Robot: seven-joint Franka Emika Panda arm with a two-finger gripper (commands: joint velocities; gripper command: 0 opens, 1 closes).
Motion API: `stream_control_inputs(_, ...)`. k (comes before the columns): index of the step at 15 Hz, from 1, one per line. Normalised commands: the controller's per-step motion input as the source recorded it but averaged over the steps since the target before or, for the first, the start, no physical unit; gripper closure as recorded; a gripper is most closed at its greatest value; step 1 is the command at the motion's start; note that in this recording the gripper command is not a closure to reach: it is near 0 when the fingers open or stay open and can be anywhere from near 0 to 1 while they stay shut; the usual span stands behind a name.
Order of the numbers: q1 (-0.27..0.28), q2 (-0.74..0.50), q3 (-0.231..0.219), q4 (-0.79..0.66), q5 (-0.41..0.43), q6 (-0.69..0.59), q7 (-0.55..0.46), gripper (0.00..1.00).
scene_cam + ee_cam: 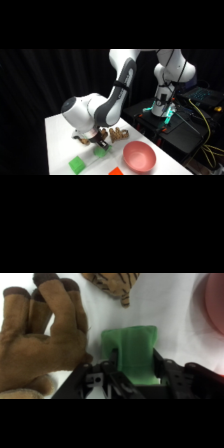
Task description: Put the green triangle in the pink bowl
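One pale green wedge-shaped triangle block (131, 355) sits between the fingers of the black two-finger gripper (134, 369), which close on its sides, low over the white table (60, 135). One round salmon-pink bowl (139, 156) lies nearby, with one brighter green cube (76, 164), one orange-red block (116, 171) and two brown plush toys (40, 339).

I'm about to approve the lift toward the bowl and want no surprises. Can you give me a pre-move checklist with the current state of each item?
1. Gripper around the green triangle: ok, a finger on each side.
2. Firm grip on it: cannot tell; contact isn't clearly visible.
3. Triangle off the table: cannot tell.
4. Pink bowl empty and upright: ok.
5. Brown plush toy clear of the gripper: not ok, it sits right beside the linkage.
6. Green cube and orange-red block away from the triangle: ok.
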Motion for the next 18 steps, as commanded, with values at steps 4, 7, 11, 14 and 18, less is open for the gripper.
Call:
stream_control_inputs(4, -0.009, -0.03, 0.025, 0.05, 0.000, 0.00, -0.13, 1.00)
stream_control_inputs(7, 0.029, -0.38, 0.036, -0.30, -0.015, 0.08, -0.07, 1.00)
stream_control_inputs(11, 0.084, -0.75, 0.042, -0.77, -0.049, 0.22, 0.02, 1.00)
stream_control_inputs(14, 0.105, -0.84, 0.057, -0.96, -0.051, 0.32, 0.10, 0.95)
stream_control_inputs(18, 0.131, -0.65, 0.078, -0.77, -0.079, 0.28, 0.14, 0.82)
